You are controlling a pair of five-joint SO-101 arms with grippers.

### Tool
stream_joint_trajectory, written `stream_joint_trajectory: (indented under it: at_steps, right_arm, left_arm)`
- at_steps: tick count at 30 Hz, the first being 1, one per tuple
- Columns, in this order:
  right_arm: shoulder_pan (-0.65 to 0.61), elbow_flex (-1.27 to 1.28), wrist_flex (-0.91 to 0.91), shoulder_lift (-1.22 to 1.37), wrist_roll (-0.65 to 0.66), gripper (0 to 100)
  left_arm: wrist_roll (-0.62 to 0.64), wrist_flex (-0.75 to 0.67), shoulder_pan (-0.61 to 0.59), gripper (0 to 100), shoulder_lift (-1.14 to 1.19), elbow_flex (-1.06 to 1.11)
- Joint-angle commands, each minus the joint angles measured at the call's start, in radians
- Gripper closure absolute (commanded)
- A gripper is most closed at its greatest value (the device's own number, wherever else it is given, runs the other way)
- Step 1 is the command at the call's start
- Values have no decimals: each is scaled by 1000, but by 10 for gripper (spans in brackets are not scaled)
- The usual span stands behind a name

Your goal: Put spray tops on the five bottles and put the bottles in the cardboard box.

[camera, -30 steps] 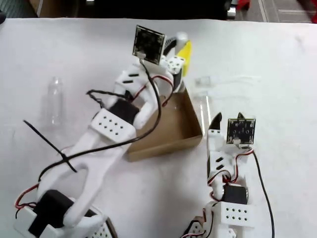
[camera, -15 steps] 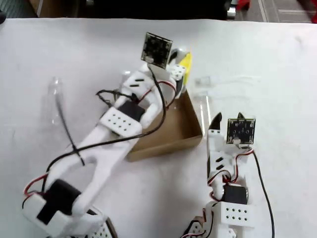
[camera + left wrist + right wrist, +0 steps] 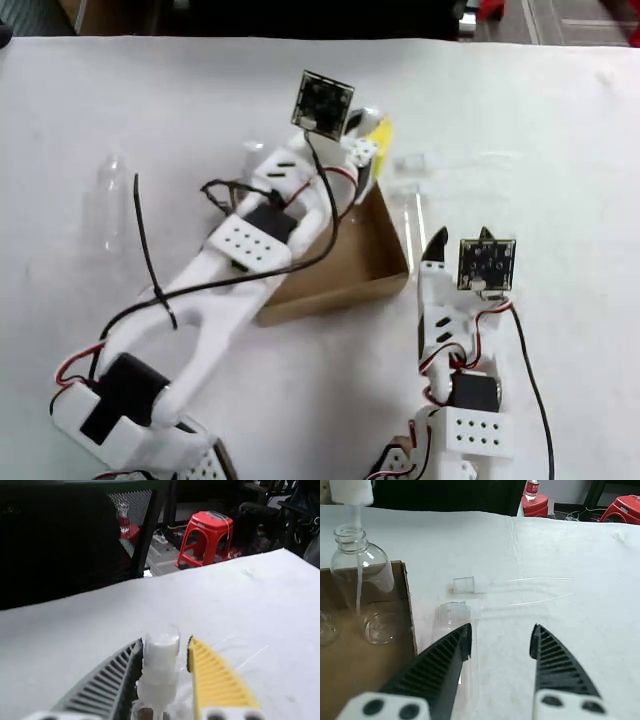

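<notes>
The task is looking early in its course, as far as I can judge: no bottle is showing a seated top. One upright bottle [image 3: 360, 572] is standing inside the cardboard box [image 3: 330, 293], near its far corner, and the left gripper [image 3: 165, 642] is pinching a white spray top [image 3: 160, 672] between its grey and yellow jaws, holding it just above that bottle's open neck with the thin tube hanging down into it. A rounded clear shape is sitting lower in the box beside it; it may be another bottle or this one's base, and I cannot tell which. A second bottle [image 3: 451, 617] is lying on the table [image 3: 560, 130] just outside the box's right wall, a third bottle [image 3: 112, 200] is lying well apart on the left, and a loose spray top [image 3: 465, 585] with its tube is resting beyond the second bottle. The left arm is stretching long across the box, wrist raised. The right gripper [image 3: 501, 628] is hovering low by the lying bottle, jaws spread and holding nothing.
</notes>
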Motion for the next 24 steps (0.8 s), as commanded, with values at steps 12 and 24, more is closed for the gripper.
stream_joint_trajectory:
  at_steps: [12, 24]
  right_arm:
    - [5, -15, -24, -12, 11, 826]
    - [5, -15, -22, -12, 11, 826]
  left_arm:
    - [17, 219, -5, 842, -73, -100]
    - [9, 249, -15, 845, -145, -80]
